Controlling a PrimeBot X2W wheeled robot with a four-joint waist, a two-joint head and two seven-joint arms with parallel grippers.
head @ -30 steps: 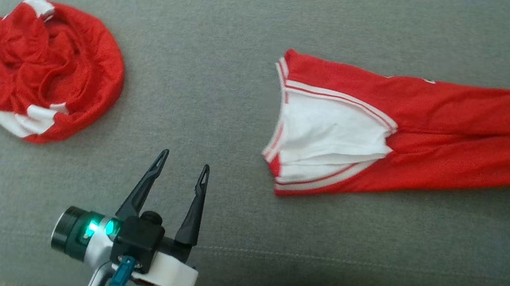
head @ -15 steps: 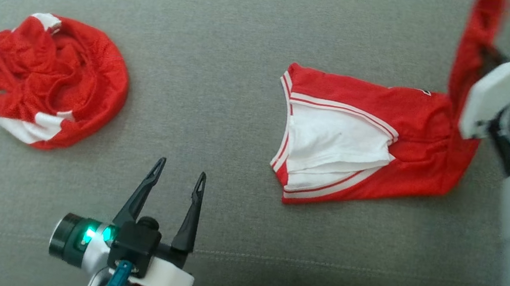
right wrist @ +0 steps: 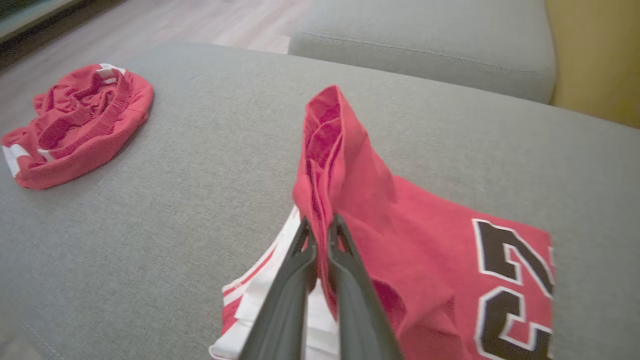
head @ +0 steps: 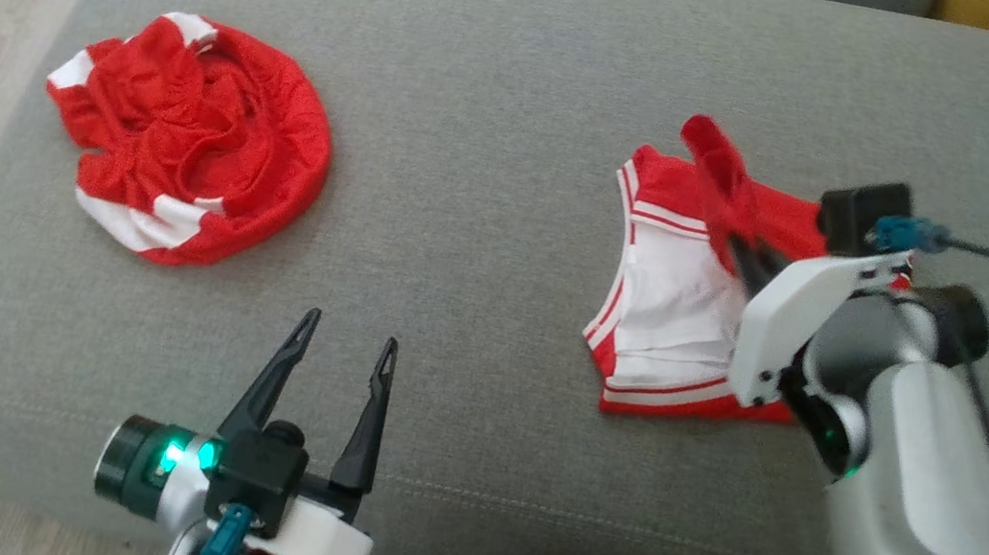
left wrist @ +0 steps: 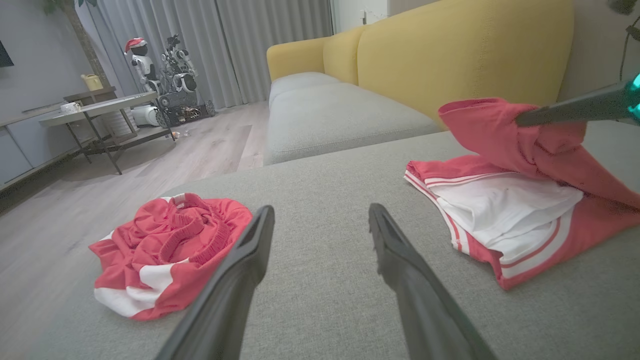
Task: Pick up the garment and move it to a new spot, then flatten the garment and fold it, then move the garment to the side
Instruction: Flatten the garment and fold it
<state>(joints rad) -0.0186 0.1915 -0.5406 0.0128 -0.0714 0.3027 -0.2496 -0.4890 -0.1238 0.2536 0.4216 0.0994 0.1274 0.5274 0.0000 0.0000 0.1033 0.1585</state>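
Folding is in hand: right of centre in the head view, the right gripper [head: 743, 254] is pinched shut on a lifted red end of the basketball jersey [head: 668, 316], which lies on the grey sofa cushion [head: 497, 123]. Next, that end likely needs laying flush over the white-trimmed half and releasing. The left gripper [head: 349, 332] stands wide apart and empty at lower left.
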